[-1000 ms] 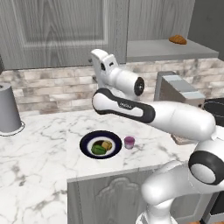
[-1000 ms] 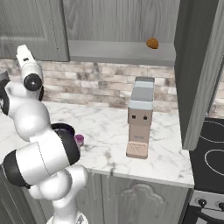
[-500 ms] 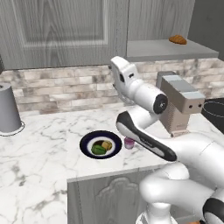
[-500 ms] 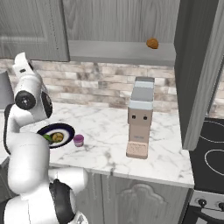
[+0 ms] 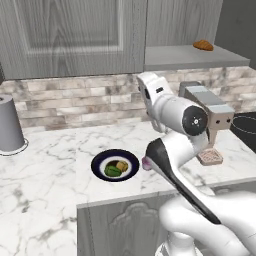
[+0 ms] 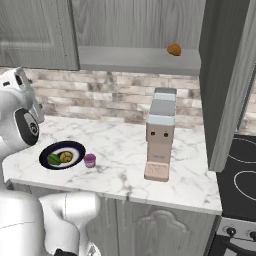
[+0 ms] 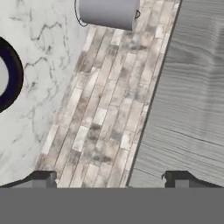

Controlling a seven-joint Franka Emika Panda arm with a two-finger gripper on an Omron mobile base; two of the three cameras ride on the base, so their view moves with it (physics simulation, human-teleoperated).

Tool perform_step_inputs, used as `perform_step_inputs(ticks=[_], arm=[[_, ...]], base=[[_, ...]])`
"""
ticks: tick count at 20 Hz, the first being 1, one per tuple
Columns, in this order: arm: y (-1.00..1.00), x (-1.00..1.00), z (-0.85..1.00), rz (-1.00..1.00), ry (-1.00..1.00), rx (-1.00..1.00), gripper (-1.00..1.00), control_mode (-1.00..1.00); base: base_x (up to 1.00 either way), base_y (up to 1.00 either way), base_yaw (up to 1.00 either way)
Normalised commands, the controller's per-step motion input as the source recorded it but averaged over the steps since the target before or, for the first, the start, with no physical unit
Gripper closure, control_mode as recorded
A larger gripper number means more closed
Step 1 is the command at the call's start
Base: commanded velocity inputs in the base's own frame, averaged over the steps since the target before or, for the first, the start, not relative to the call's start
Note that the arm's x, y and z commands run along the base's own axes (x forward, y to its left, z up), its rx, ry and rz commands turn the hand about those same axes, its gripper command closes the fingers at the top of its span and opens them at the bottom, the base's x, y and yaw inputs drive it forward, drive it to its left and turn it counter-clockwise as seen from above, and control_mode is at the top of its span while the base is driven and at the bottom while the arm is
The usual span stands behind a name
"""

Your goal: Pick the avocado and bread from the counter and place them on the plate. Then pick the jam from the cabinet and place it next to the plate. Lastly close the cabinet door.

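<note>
The claw (image 7: 109, 177) has its two dark fingertips (image 7: 41, 177) set wide apart at the bottom of the hand view, with nothing between them. Ahead of it lie the brick backsplash (image 7: 103, 109) and the grey wood-grain face of the cabinet (image 7: 188, 92), with a strip of the counter (image 7: 39, 57) to one side.

Take the one plate (image 5: 115, 165) as the landmark. It sits on the counter near the front edge, and the hand is raised above and behind it, toward the backsplash. On the plate lie two things side by side: one avocado (image 5: 112, 170), the dark green lump, and one bread (image 5: 122, 165), the yellowish ball, which seem to touch. One jam (image 6: 90, 160), a pink-purple jar, stands upright on the counter just beside the plate, apart from its rim, on the side toward the coffee machine (image 6: 160, 134).

That single machine stands well to the right of the plate. One grey cylinder (image 5: 10, 125) stands well to the left of the plate, by the backsplash. Above and right of the plate, the open cabinet shelf (image 6: 140, 59) carries one orange-brown pastry (image 6: 174, 49). The cabinet door (image 6: 227, 85) stands open, farther right of the plate, past the machine.
</note>
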Motion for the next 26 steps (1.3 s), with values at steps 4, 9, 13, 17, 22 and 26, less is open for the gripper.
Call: perform_step_inputs(ticks=[4, 9, 13, 17, 22, 26], arm=[[-0.73, -0.43, 0.0, -0.1, 0.53, 0.0, -1.0, -1.0], [-0.85, -0.54, -0.08, -0.06, 0.23, 0.05, -1.0, -1.0], [-0.81, -0.65, -0.46, 0.0, -0.16, 0.11, -1.0, -1.0], [-0.96, -0.67, -0.67, 0.0, -0.19, 0.12, -1.0, -1.0], [-0.98, -0.74, -0.59, 0.0, -0.23, 0.15, -1.0, -1.0], [-0.79, -0.61, -0.51, 0.0, -0.3, 0.14, -1.0, -1.0]], base=[[0.0, 0.0, 0.0], [0.0, 0.0, 0.0], [0.0, 0.0, 0.0], [0.0, 0.0, 0.0], [0.0, 0.0, 0.0], [0.0, 0.0, 0.0]])
